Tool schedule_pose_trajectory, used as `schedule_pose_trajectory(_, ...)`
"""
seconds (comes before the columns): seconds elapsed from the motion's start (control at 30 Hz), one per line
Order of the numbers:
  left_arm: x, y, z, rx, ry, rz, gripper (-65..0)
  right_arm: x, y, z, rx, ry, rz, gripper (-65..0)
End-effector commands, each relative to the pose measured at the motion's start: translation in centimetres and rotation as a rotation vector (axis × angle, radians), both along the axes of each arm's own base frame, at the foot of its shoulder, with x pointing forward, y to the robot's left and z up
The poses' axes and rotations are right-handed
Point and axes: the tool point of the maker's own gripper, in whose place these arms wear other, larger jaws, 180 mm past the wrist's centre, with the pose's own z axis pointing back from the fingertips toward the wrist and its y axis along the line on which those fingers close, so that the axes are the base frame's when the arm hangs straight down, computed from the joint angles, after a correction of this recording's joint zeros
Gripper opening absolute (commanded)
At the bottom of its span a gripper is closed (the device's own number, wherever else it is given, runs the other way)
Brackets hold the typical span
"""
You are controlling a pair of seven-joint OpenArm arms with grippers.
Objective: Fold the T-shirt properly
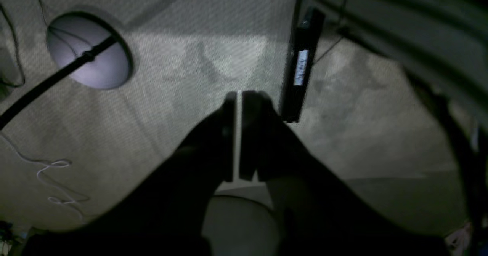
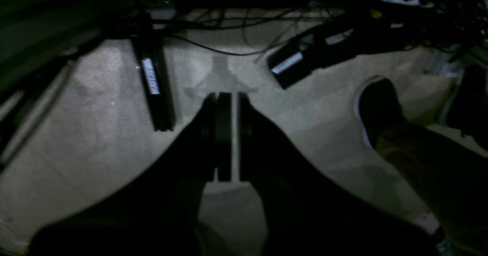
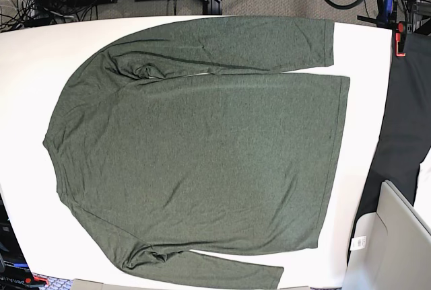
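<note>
Both my pincers hang off the counter, pointed down at grey carpet. Left pincer: blades pressed together, only a thin bright slit between them, nothing pinched. Right pincer: the same, pressed together and empty. My guess is this is a parked pose, arms kept out of the way so the cloth lies undisturbed.

The T-shirt lies flat on the white counter, spread almost across it. Collar end sits toward the base view's left, hemmed bottom edge toward its right. One sleeve runs along the far side, laid close against the body; the other runs along the near edge, partly cut off by the frame. Small bunching shows at both armpits.

Neither wrist view shows any cloth, and the base view shows just the pincer tips at its top edge, beyond the counter, so the shirt is well apart from both pincers. Folding not yet begun, as I judge it.
</note>
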Motion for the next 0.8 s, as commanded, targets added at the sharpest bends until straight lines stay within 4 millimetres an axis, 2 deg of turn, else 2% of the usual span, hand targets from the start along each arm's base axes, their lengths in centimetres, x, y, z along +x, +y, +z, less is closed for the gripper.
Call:
schedule_pose_trajectory(0.0, -0.1, 0.3, 0.1, 0.007, -0.014, -0.002, -64.6, -0.8, -0.2, 0.1, -0.005, 0.006, 0.0, -64.8)
schedule_pose_trajectory(0.1, -1.0, 1.6, 0.5, 0.029, -0.02, -0.009, -64.6, -1.4, -1.8, 0.3, -0.029, 0.008, 0.007, -64.8)
schedule_pose_trajectory(0.17, -1.6, 1.9, 0.6, 0.034, -0.017, -0.011, -64.6, -1.9, -2.2, 0.6, -0.034, 0.002, 0.011, -64.8)
schedule_pose_trajectory(0.27, -1.9, 2.4, 0.7, 0.042, -0.015, -0.013, -64.7, -2.3, -4.3, 1.2, -0.067, -0.013, 0.027, -64.8)
schedule_pose_trajectory(0.33, -3.0, 3.2, 0.8, 0.054, 0.002, -0.016, -64.7, -2.9, -5.0, 1.6, -0.077, -0.021, 0.037, -64.8)
schedule_pose_trajectory(0.47, -2.5, 4.7, 1.5, 0.081, -0.048, -0.03, -64.7, -3.7, -6.4, 2.6, -0.097, -0.04, 0.059, -64.8)
schedule_pose_trajectory(0.6, -2.5, 6.2, 2.8, 0.108, -0.098, -0.054, -64.7, -3.6, -7.9, 4.0, -0.119, -0.083, 0.086, -64.8)
schedule_pose_trajectory(0.77, -2.5, 6.7, 4.5, 0.12, -0.157, -0.076, -64.8, -2.0, -9.1, 6.3, -0.138, -0.172, 0.135, -64.8)
